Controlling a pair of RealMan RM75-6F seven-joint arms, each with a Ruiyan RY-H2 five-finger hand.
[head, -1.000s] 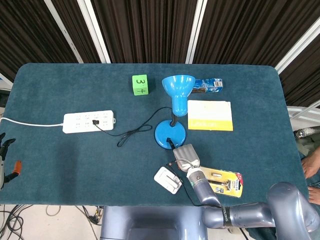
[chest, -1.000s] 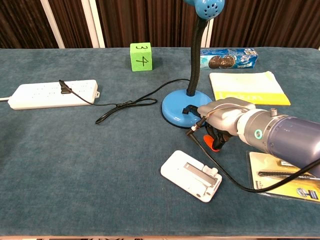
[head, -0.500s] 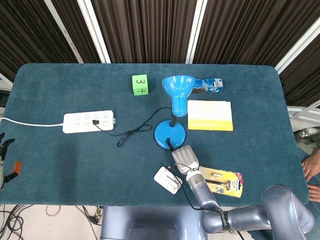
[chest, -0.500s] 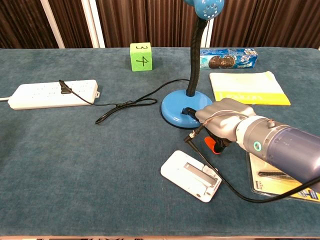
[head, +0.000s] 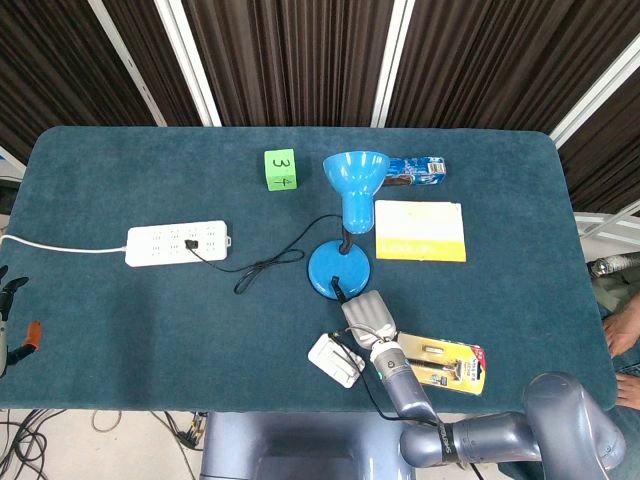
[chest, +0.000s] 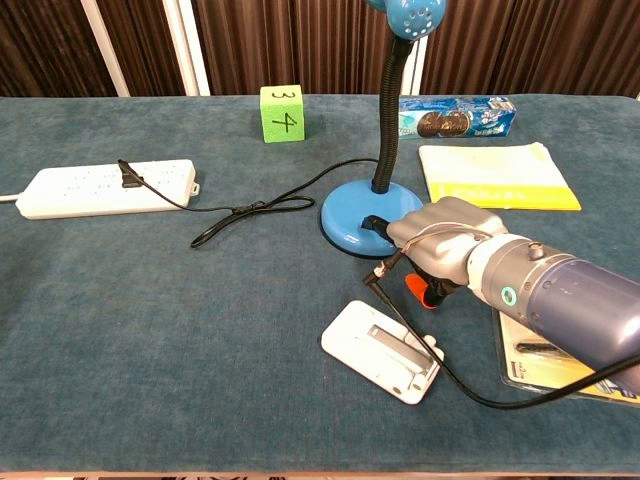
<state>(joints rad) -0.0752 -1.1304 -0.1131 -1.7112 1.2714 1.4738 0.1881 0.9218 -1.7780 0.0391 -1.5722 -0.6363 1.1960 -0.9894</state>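
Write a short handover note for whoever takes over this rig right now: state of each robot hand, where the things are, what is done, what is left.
Right robot hand: fingers curled, against the near edge of the blue desk lamp's base; no clear grip visible.
Left robot hand: at the table's far left edge, off the work, holding nothing as far as can be seen.
Lamp cord is plugged into the white power strip.
White flat device lies just in front of the right robot hand; packaged tool beside its forearm.
Done: lamp plugged in.
Left: probably the lamp switch; lamp does not look lit.
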